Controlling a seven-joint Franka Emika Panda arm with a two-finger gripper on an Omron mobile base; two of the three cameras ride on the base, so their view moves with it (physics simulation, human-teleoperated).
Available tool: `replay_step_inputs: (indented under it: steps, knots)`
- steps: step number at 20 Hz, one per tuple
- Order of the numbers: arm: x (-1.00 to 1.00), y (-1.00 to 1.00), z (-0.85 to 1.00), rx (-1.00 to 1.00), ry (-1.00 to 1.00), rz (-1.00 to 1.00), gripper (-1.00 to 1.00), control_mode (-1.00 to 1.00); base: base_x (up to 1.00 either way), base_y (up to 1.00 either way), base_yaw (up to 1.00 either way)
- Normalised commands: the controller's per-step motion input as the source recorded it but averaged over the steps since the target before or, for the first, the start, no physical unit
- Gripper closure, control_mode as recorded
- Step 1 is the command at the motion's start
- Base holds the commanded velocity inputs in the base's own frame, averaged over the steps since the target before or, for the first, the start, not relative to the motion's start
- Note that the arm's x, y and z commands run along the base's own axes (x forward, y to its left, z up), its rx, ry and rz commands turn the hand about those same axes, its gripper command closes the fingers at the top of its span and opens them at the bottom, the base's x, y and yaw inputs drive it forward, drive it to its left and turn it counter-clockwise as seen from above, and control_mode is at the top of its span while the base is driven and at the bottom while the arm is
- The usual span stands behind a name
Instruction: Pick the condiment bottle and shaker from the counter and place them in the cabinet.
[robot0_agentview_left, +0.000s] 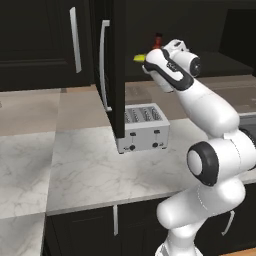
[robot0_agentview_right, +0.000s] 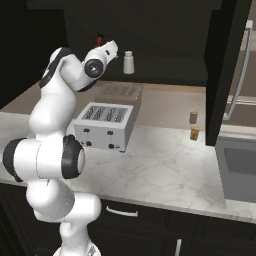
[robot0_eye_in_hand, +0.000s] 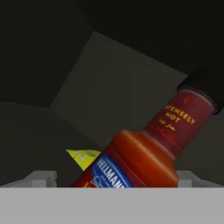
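The shaker (robot0_agentview_right: 129, 62) stands upright on the dark shelf inside the cabinet (robot0_agentview_right: 220, 75), so this half of the task looks finished. The red bottle (robot0_eye_in_hand: 148, 148) is also up at the cabinet: in the hand view it fills the space right in front of the tool (robot0_eye_in_hand: 111, 181), with a dark shelf and dark walls behind it. In the right base view only its red top (robot0_agentview_right: 99, 40) shows above the hand, left of the shaker and apart from it. The fingers (robot0_eye_in_hand: 41, 178) of the tool stand wide apart, one on each side of the bottle's lower body, and they do not seem to press it. The bottle looks tilted there, but this camera rolls with the hand, so it is not sure whether the bottle leans. Judging from this, the bottle is released on the shelf or nearly so. What is left is mainly to draw the arm back from the cabinet without knocking the bottle. On the worktop (robot0_agentview_right: 165, 170) a toaster (robot0_agentview_right: 105, 126) and a small orange jar (robot0_agentview_right: 195, 133) stand.
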Motion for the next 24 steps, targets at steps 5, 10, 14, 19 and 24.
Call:
replay_step_inputs:
  steps: [5, 10, 14, 19, 24]
  knots:
    - [0.0, 0.14, -0.41, -0.17, 0.0, 0.04, -1.0, -1.0, 0.0, 0.0, 0.0]
    - [0.19, 0.02, -0.42, -0.12, 0.01, 0.04, -1.0, -1.0, 0.0, 0.0, 0.0]
    - [0.12, 0.0, -0.23, -0.07, 0.0, 0.01, -1.0, -1.0, 0.0, 0.0, 0.0]
    - [-0.13, 0.0, -0.02, -0.01, -0.01, 0.0, -1.0, -1.0, 0.0, 0.0, 0.0]
    - [-0.23, 0.0, 0.0, 0.0, -0.02, 0.0, -1.0, -1.0, 0.0, 0.0, 0.0]
